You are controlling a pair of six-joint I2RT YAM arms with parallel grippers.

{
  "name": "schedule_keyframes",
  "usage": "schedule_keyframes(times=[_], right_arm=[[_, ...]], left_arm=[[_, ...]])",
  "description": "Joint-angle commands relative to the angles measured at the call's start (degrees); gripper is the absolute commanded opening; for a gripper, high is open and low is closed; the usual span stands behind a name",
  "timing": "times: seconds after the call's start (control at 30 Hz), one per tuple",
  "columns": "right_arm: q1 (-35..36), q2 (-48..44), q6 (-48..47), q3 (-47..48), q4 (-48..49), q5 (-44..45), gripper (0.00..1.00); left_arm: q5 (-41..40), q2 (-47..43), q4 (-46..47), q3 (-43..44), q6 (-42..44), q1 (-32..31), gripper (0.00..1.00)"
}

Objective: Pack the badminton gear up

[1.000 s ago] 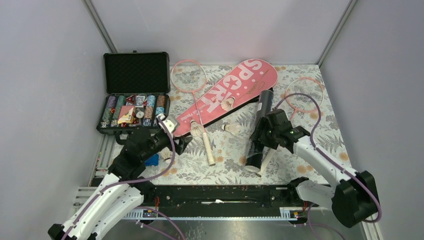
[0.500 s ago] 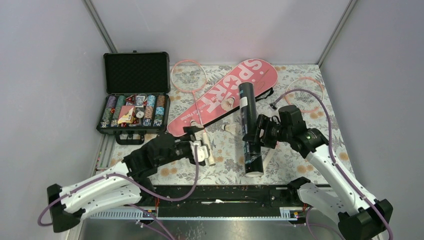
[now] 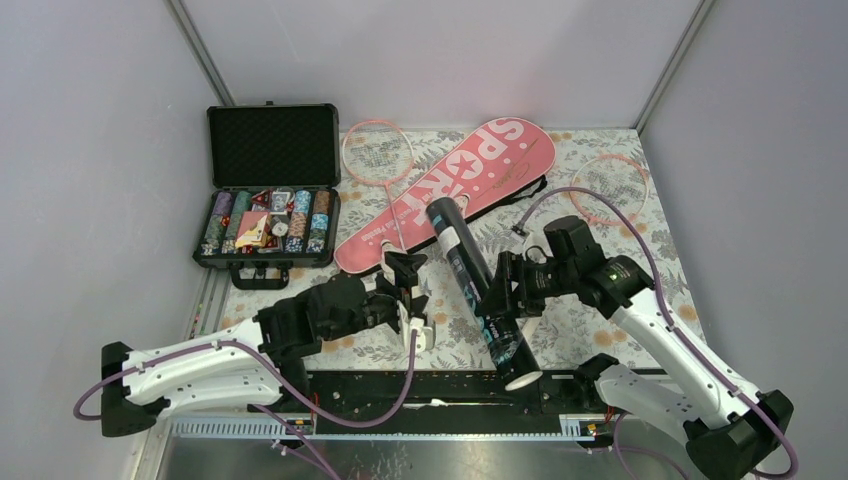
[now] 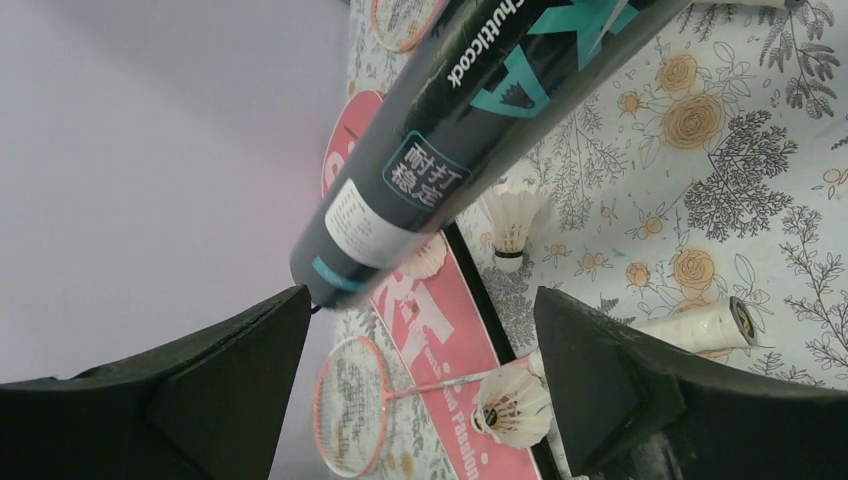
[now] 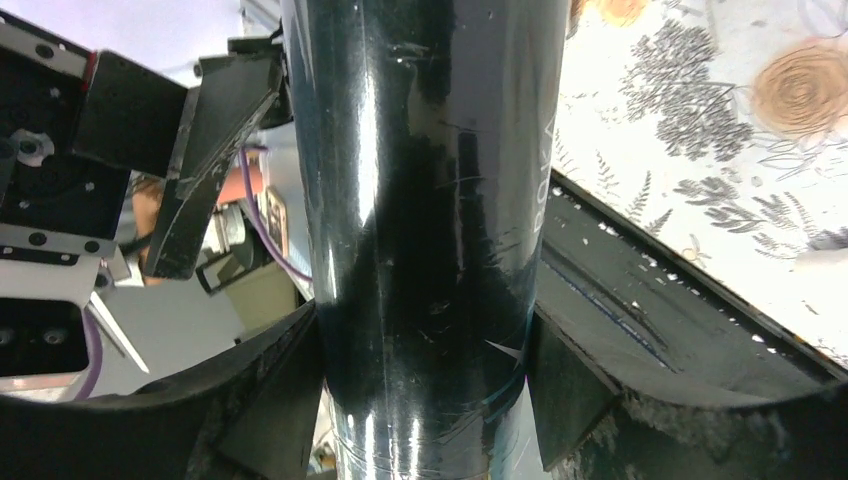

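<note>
Your right gripper (image 3: 497, 296), squeezing the black tube (image 3: 455, 245), is now tipping it up toward eleven o'clock for your wide-open, empty left gripper (image 3: 408, 292).

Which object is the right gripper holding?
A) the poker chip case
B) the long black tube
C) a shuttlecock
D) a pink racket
B: the right gripper has a finger pressed against each side of the black tube.

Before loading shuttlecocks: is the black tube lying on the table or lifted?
Lifted and slanted: the right gripper clamps the black tube near its middle, and the left wrist view shows it above the table.
</note>
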Motion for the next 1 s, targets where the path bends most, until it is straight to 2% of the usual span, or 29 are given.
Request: schedule_keyframes(times=[0.0, 0.13, 0.4, 0.57, 0.97], right_arm=[[3.3, 0.6, -0.7, 3.6, -0.3, -5.5, 0.53], [6.1, 2.4, -0.2, 5.0, -1.5, -6.6, 0.53], [8.8, 5.6, -2.7, 9.8, -3.2, -10.1, 0.53], [10.0, 8.2, -7.0, 13.5, -8.2, -11.7, 0.53], [13.0, 10.8, -7.7, 14.0, -7.4, -13.3, 0.53]], left_arm=[[-0.4, 0.2, 1.9, -0.4, 5.1, -1.5, 0.92], [1.3, 2.7, 0.9, -0.1, 8.2, -1.6, 0.92], [4.2, 9.1, -6.0, 6.5, 15.7, -2.9, 0.93], [4.2, 9.2, -3.5, 6.1, 17.2, -3.1, 0.93], [6.5, 11.2, -3.4, 7.1, 19.0, -4.0, 0.91]])
